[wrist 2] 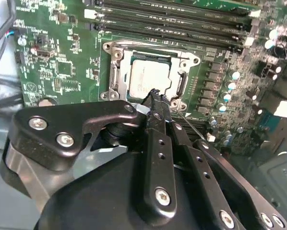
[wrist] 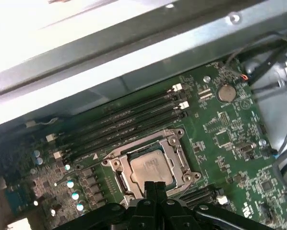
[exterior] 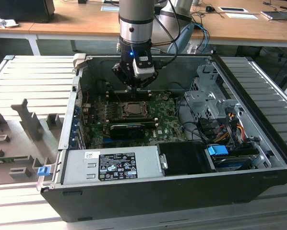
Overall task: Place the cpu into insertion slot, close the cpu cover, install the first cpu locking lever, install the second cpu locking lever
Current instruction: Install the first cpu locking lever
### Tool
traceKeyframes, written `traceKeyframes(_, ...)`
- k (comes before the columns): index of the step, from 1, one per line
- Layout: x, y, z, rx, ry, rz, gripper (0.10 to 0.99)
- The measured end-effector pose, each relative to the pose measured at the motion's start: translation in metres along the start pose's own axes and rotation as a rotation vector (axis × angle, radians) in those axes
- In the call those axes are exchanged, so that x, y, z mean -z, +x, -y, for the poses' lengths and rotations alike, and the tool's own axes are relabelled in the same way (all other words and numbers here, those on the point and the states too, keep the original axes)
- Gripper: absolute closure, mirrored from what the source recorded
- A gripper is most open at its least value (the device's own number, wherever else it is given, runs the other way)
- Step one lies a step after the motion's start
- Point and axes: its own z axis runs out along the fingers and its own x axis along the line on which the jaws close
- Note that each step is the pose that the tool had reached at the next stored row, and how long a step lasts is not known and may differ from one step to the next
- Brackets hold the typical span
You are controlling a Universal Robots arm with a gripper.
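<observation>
Green circuit board (exterior: 165, 125) surrounds the socket (wrist 2: 110, 76), a square black seat with a silver rim in which the chip (wrist 2: 148, 76) lies flat, its pale brushed-metal top facing up. A thin silver cover (wrist 2: 153, 56) with a square window lies down around the chip. The black gripper (wrist 2: 156, 95) hangs just above one edge of the socket, its two slim fingers pressed together with nothing between them. It hides opposite edges in the two wrist views. A thin wire lever (wrist 2: 191, 127) slants away from the socket corner beside the fingertips. Long dark memory sticks (wrist: 119, 124) run in parallel rows close along one side of the socket, and a row of small round silver-topped capacitors (wrist 2: 227, 96) stands along another. A shiny coin battery (wrist: 226, 92) sits well apart from the socket. In the exterior view a long black card (exterior: 129, 128) lies just in front of the socket. A grey metal power supply box (exterior: 110, 165) sits in front of the card, while tangled cables (exterior: 220, 129) lie to the exterior view's right of the socket.
</observation>
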Motion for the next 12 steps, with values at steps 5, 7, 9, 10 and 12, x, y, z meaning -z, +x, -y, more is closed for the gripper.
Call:
traceKeyframes(5, 0.0000, 0.0000, 0.0000, 0.084, -0.002, 0.0010, 0.980)
traceKeyframes(7, 0.0000, 0.0000, 0.0000, 0.103, -0.003, 0.0013, 0.980)
traceKeyframes(9, 0.0000, 0.0000, 0.0000, 0.125, -0.003, 0.0015, 0.980)
traceKeyframes(10, 0.0000, 0.0000, 0.0000, 0.142, -0.004, 0.0017, 0.980)
traceKeyframes(12, 0.0000, 0.0000, 0.0000, 0.167, -0.004, 0.0020, 0.980)
